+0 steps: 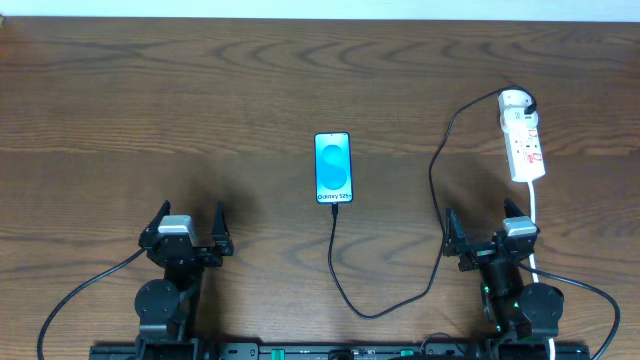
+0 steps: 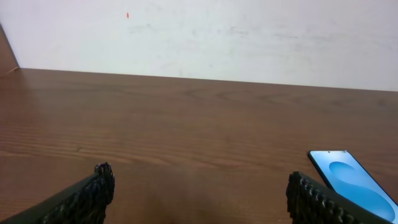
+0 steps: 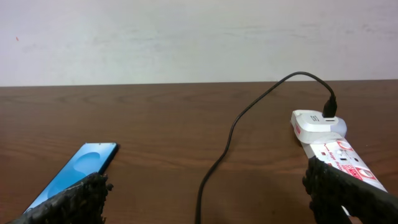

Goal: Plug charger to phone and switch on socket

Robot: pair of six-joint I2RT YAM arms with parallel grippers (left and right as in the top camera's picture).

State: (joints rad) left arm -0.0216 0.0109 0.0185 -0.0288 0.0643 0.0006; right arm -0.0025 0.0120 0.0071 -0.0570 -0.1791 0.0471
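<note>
The phone (image 1: pixel 333 168) lies flat mid-table, its cyan screen up; it also shows in the left wrist view, phone (image 2: pixel 354 183), and the right wrist view, phone (image 3: pixel 78 171). The charger's black cable (image 1: pixel 352 295) runs from the phone's near edge, loops toward me, then climbs to the white adapter (image 1: pixel 515 100) on the far end of the socket (image 1: pixel 527 148). The cable's tip appears to sit in the phone. My left gripper (image 1: pixel 188 222) is open near the front left, nothing between its fingers. My right gripper (image 1: pixel 482 232) is open just short of the socket (image 3: pixel 345 158); the cable (image 3: pixel 230 137) lies on the table ahead between its fingers.
The socket's white cord (image 1: pixel 535 215) trails toward me past the right gripper's right side. A pale wall (image 2: pixel 199 37) stands behind the table's far edge. Bare brown wood (image 1: pixel 150 110) covers the left half.
</note>
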